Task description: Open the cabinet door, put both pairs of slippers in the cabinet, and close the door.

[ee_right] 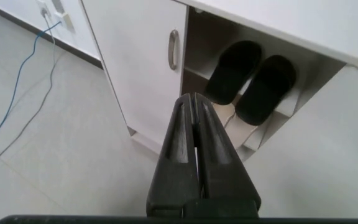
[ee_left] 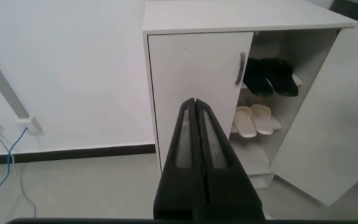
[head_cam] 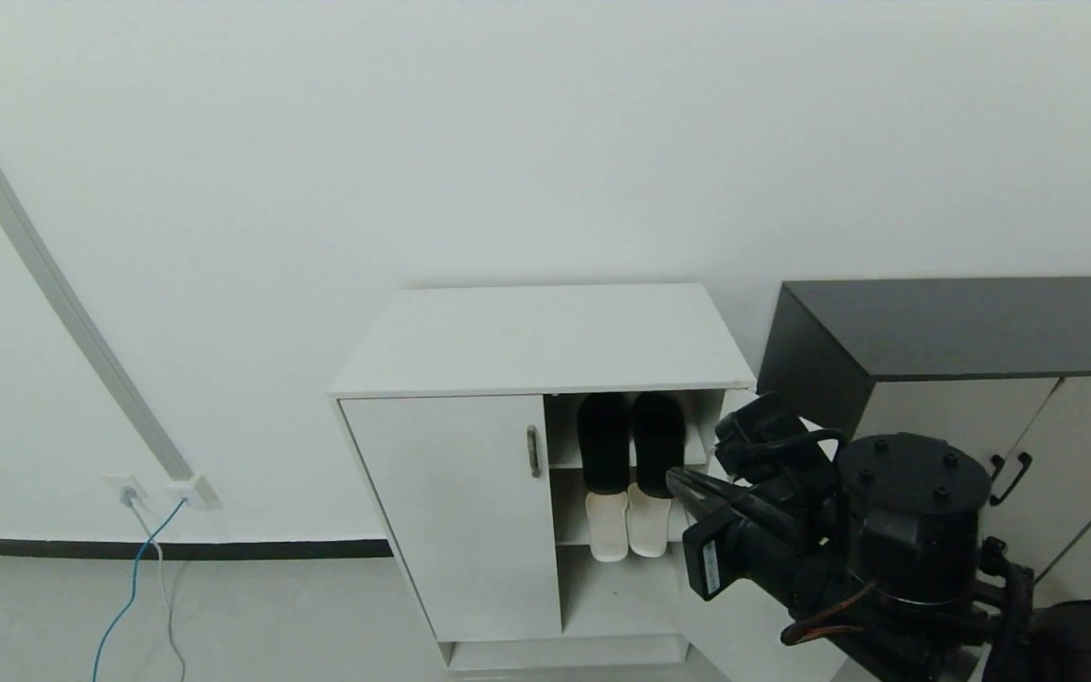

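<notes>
Against the far wall stands the white cabinet [head_cam: 545, 341]. Its L door [head_cam: 456, 511] is shut, w/ the handle [head_cam: 533, 451] at its inner edge. Its R door [ee_left: 328, 124] is swung open toward the near side.

Inside the R half, the black slippers [head_cam: 631, 440] sit side by side on the top shelf, near ends poking past the shelf front. The white slippers [head_cam: 628, 526] sit side by side on the next shelf down, right under the black pair.

R gripper [head_cam: 688, 485] hangs just in front of the open R half, level w/ the white pair approx. Its fingers are pressed together w/ nothing between them, clear of both pairs. L gripper [ee_left: 194, 106] is well back from the cabinet, facing the L door, fingers also pressed flat together and holding nothing.

Dark sideboard [head_cam: 962, 322] stands just R of the cabinet. Low on the wall to the L are wall sockets [head_cam: 162, 490], w/ blue and white cables [head_cam: 134, 578] trailing down to the floor. A grey trunking strip [head_cam: 44, 275] runs diagonally up the wall from them.
</notes>
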{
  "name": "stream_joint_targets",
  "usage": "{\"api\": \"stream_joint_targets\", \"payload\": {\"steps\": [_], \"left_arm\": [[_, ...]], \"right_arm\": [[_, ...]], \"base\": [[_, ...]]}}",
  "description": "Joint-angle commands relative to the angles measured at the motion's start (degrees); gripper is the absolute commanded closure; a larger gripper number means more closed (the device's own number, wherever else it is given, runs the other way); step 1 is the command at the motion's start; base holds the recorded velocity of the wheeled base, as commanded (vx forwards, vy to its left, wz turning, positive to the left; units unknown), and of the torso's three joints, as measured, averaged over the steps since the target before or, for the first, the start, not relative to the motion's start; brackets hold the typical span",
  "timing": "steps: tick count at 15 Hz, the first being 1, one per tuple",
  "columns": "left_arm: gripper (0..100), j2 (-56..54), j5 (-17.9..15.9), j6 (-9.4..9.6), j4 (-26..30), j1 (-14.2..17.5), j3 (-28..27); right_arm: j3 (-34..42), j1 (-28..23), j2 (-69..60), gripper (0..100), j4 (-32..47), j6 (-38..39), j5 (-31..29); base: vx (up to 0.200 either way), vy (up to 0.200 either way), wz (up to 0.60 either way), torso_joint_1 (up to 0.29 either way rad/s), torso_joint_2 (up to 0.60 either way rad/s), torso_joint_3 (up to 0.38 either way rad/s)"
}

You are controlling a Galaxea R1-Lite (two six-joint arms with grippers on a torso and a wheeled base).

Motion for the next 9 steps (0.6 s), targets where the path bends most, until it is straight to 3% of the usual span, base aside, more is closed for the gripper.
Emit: {"api": "stream_joint_targets", "payload": {"steps": [1,3,5,9], "left_arm": [[100,0.0,0.0,0.02,0.0,0.0,0.0],[100,0.0,0.0,0.02,0.0,0.0,0.0],[100,0.0,0.0,0.02,0.0,0.0,0.0],[100,0.0,0.0,0.02,0.0,0.0,0.0]], "right_arm": [[0.1,-0.2,0.4,100,0.0,0.0,0.0],[0.1,-0.6,0.4,100,0.0,0.0,0.1],[0.2,-0.9,0.4,100,0.0,-0.1,0.2],[0.2,-1.1,0.4,100,0.0,-0.1,0.2]], "base": [[0.000,0.000,0.00,0.173,-0.40,-0.217],[0.000,0.000,0.00,0.166,-0.37,-0.198],[0.000,0.000,0.00,0.021,-0.04,-0.023],[0.000,0.000,-0.60,0.008,-0.01,-0.001]]}}
